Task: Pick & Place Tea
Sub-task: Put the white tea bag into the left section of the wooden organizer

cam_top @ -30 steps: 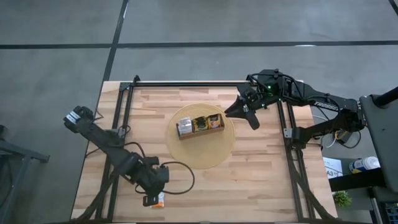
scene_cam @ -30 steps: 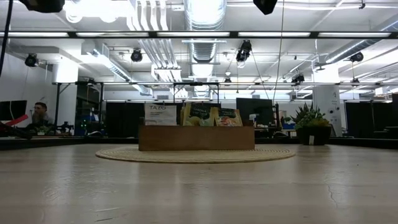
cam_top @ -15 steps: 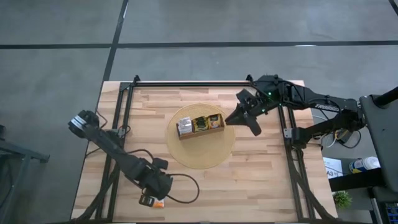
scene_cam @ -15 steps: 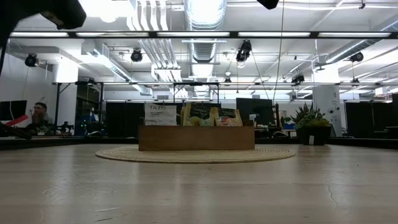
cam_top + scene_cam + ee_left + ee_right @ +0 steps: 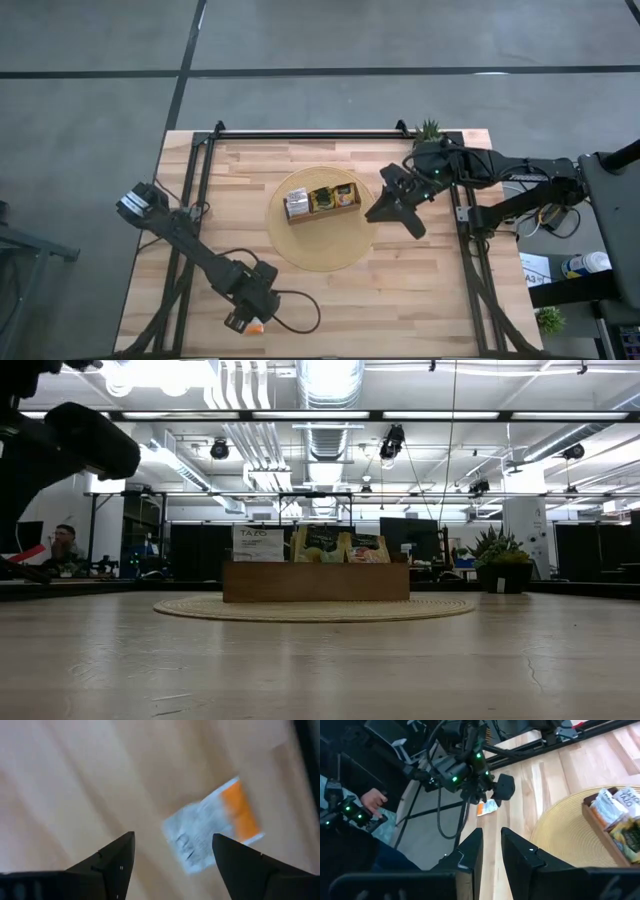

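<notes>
Our left hand (image 5: pixel 250 322) has dropped lower, fingers spread wide over a white-and-orange tea sachet (image 5: pixel 212 825) on the tabletop (image 5: pixel 420 290), ready to pinch. Right hand (image 5: pixel 381 207) waits nearly clenched, empty, beside the tray (image 5: pixel 321 213).

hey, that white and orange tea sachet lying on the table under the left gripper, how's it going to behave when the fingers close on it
The white and orange sachet lies flat on the table, so it probably slides rather than lifts unless a finger gets under an edge. It looks like thin paper: likely light and floppy, apt to crease. The open left gripper is above it, one finger over its edge.
</notes>
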Action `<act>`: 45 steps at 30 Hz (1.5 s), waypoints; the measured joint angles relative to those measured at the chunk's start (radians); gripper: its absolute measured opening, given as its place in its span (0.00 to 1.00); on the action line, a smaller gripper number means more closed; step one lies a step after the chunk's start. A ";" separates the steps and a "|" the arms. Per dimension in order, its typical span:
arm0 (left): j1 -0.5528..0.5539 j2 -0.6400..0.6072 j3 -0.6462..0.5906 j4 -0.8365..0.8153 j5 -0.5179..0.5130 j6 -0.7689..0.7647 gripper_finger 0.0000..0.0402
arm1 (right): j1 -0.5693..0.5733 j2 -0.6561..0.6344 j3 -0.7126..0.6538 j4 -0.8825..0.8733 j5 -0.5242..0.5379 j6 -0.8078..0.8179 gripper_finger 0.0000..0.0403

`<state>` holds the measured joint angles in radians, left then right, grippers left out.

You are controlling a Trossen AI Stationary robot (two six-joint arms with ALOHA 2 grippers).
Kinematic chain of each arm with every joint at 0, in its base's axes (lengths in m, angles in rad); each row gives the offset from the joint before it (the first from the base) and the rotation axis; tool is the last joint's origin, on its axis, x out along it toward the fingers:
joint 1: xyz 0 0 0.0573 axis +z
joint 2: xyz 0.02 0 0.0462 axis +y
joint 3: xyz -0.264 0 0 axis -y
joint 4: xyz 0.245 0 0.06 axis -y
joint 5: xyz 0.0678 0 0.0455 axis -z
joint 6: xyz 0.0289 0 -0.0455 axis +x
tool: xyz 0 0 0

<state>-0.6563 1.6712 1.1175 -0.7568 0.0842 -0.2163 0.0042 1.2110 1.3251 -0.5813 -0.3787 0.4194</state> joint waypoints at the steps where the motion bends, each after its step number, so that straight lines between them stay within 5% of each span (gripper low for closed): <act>1: 0.000 0.001 -0.006 0.034 0.016 0.001 0.65 | 0.009 0.000 0.000 0.000 0.011 0.000 0.17; 22: 0.004 0.002 -0.125 0.232 0.053 0.017 0.64 | 0.028 0.000 -0.001 0.001 0.070 -0.003 0.17; 34: 0.006 0.052 -0.124 0.251 0.055 0.024 0.53 | 0.028 0.000 -0.002 0.001 0.094 -0.002 0.16; 39: 0.007 0.052 -0.124 0.245 0.060 0.013 0.39 | 0.028 0.000 -0.003 0.001 0.094 -0.002 0.16; 45: 0.008 0.049 -0.125 0.221 0.089 0.001 0.07 | 0.028 0.000 -0.003 0.001 0.094 -0.005 0.15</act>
<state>-0.6488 1.7203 0.9925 -0.5362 0.1729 -0.2157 0.0326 1.2114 1.3216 -0.5803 -0.2848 0.4146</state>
